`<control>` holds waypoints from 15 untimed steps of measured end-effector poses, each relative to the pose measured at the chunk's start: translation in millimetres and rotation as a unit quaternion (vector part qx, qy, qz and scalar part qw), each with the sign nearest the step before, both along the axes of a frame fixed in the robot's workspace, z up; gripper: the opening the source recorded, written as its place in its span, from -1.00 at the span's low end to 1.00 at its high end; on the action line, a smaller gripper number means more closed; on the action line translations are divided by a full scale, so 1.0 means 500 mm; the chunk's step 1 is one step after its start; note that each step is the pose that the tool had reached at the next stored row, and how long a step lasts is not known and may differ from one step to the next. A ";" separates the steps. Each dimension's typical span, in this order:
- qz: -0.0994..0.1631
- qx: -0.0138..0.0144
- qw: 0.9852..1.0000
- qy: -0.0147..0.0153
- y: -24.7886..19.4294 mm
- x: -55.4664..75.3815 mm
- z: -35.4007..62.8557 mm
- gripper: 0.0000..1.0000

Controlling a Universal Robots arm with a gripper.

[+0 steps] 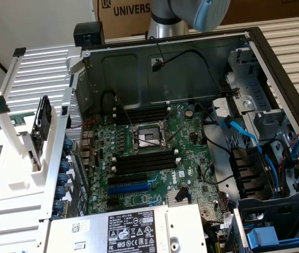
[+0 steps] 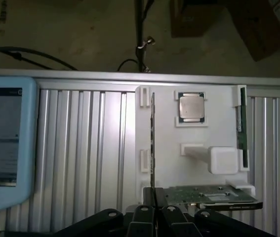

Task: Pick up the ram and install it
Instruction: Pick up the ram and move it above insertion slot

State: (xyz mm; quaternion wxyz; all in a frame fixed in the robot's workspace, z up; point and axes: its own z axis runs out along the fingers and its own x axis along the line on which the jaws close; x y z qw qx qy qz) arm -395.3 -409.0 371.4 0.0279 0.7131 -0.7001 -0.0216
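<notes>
**Visitor:** What's under you?
**Me:** A ribbed metal table (image 2: pixel 90 143), with floor and cables beyond it. An open computer case (image 1: pixel 133 66) sits beside a white rack (image 2: pixel 172 148).
**Visitor:** And your arm (image 1: pixel 191 13)?
**Me:** High over the case's back wall. My gripper (image 2: pixel 154 212) is drawn nearly together, pinching nothing.
**Visitor:** The ram (image 2: pixel 242 131)?
**Me:** One, on edge in the rack, between my fingers. Also one processor (image 2: pixel 191 107), one flat card (image 2: pixel 209 197) and one thin upright board (image 2: pixel 152 138).

The computer case (image 1: pixel 133 66) lay open, so the motherboard (image 1: pixel 191 158) could be reached from above. Bare memory slots (image 1: pixel 141 113) at twelve and six o'clock of the CPU socket (image 1: pixel 146 137) were unblocked. Blue cables (image 1: pixel 242 134) crowded three o'clock; the power supply (image 1: pixel 133 229) closed off six. Just beside the ram (image 2: pixel 242 128), a white block (image 2: pixel 223 159) narrowed the room.
</notes>
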 end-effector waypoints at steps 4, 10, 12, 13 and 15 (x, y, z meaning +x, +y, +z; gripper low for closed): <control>0.000 0.000 1.000 0.000 0.0001 0.040 0.027 -0.76; 0.000 0.000 1.000 0.000 0.0001 0.093 0.047 -0.76; 0.000 0.000 1.000 0.000 0.0001 0.111 0.052 -0.76; 0.000 0.000 1.000 0.000 0.0001 0.119 0.054 -0.76; 0.000 0.000 1.000 0.000 0.0000 0.136 0.058 -0.76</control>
